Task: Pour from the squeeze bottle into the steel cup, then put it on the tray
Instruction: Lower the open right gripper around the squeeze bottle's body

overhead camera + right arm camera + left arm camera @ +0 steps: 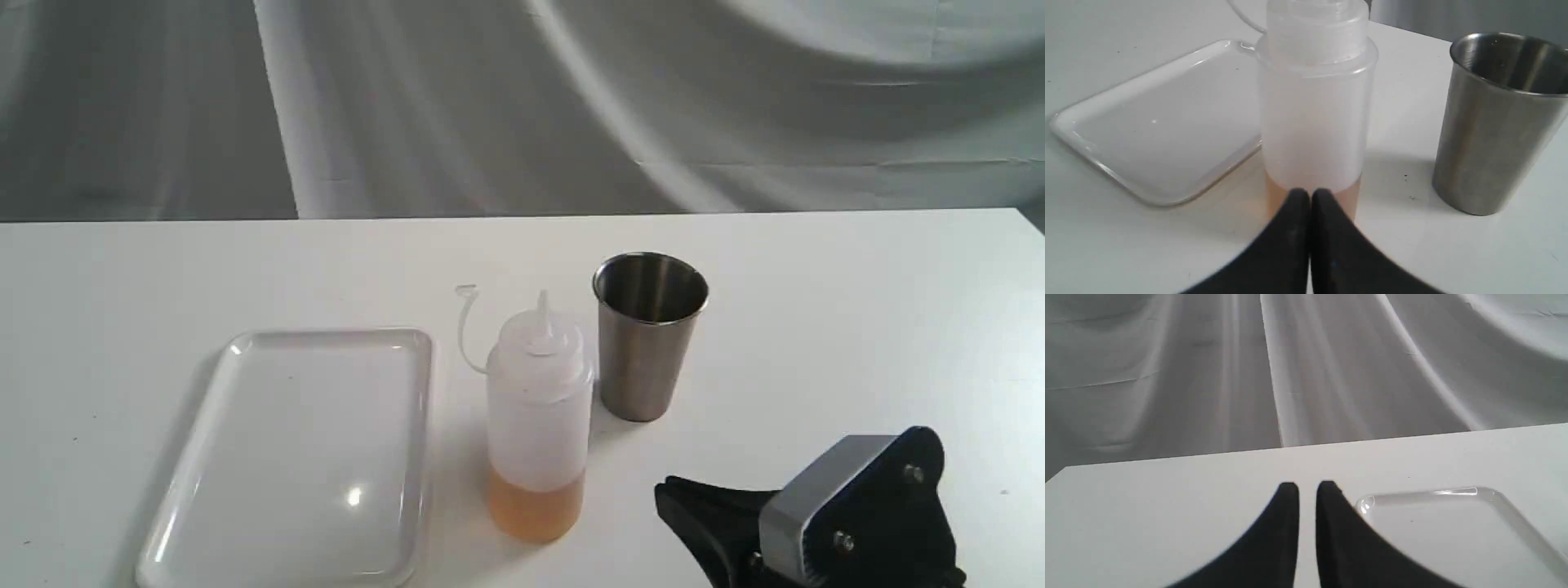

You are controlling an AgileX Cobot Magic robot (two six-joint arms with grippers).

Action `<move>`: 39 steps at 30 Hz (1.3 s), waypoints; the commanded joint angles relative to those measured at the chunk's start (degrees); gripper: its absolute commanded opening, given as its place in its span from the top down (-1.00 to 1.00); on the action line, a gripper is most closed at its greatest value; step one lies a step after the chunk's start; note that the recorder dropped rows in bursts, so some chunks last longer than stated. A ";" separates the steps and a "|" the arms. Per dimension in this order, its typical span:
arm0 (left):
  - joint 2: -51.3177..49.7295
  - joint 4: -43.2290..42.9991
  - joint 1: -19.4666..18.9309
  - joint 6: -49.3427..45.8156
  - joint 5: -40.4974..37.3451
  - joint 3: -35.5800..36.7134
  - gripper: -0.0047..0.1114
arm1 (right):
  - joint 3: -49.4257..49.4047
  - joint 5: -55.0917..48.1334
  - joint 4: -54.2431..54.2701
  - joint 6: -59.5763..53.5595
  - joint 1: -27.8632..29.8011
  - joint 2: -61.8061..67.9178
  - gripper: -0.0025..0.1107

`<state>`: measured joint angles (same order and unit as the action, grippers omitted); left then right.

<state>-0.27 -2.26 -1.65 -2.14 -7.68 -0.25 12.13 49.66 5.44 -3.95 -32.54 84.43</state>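
Draped grey cloth backs a white table [816, 327]. Centre frame, the squeeze bottle [539, 425] stands upright between the tray [245, 506] at lower left and the steel cup [649, 335], handy for pouring. The right gripper [665, 500] waits lower right. The left gripper [1307, 489], jaws barely parted, idles beside the tray's corner. The right gripper's jaws, pressed together, point at the bottle's base.

A plain white tabletop [857, 327] fills the lower part of the scene, its matte surface marked by a few tiny dark specks. Behind its far edge hangs a pale grey cloth backdrop [490, 106], loosely draped, with long soft folds and creases running across it.
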 commanded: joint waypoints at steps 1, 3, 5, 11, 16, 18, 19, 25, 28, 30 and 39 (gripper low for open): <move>0.27 -0.04 0.28 0.26 0.09 0.25 0.78 | -0.38 0.88 -1.65 0.21 -0.19 1.31 0.96; 0.27 -0.04 0.28 0.26 0.09 0.25 0.78 | -0.38 2.36 -1.78 2.73 -0.19 4.14 0.96; 0.27 -0.04 0.28 0.12 0.09 0.25 0.78 | -0.38 5.65 -1.78 5.81 -0.19 8.37 0.96; 0.27 -0.04 0.28 0.04 0.09 0.25 0.78 | -0.38 19.64 -1.78 10.89 -0.19 16.98 0.67; 0.27 -0.04 0.28 0.04 0.09 0.25 0.78 | -0.38 20.15 -1.22 10.89 -0.19 17.98 -0.05; 0.27 -0.04 0.28 0.26 0.09 0.25 0.78 | -0.38 20.15 -1.22 10.89 -0.19 17.98 -0.33; 0.27 -0.04 0.28 0.26 0.09 0.25 0.78 | -0.38 20.30 -1.22 10.67 -0.19 17.98 -0.50; 0.27 -0.04 0.28 0.26 0.09 0.25 0.78 | -0.38 20.30 -1.22 4.47 -0.19 18.40 -0.67; 0.27 -0.04 0.28 0.26 0.09 0.25 0.78 | -0.38 20.30 -1.40 1.44 -0.09 20.92 -0.67; 0.27 -0.04 0.28 0.06 0.09 0.25 0.78 | 0.26 20.30 -1.81 1.21 -0.09 21.81 -0.67; 0.27 -0.04 0.28 0.16 0.09 0.25 0.78 | 3.02 20.30 -1.78 2.37 -0.09 22.47 -0.67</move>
<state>-0.27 -2.26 -1.65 -2.14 -7.68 -0.25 14.46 69.34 4.42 -2.33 -32.54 106.71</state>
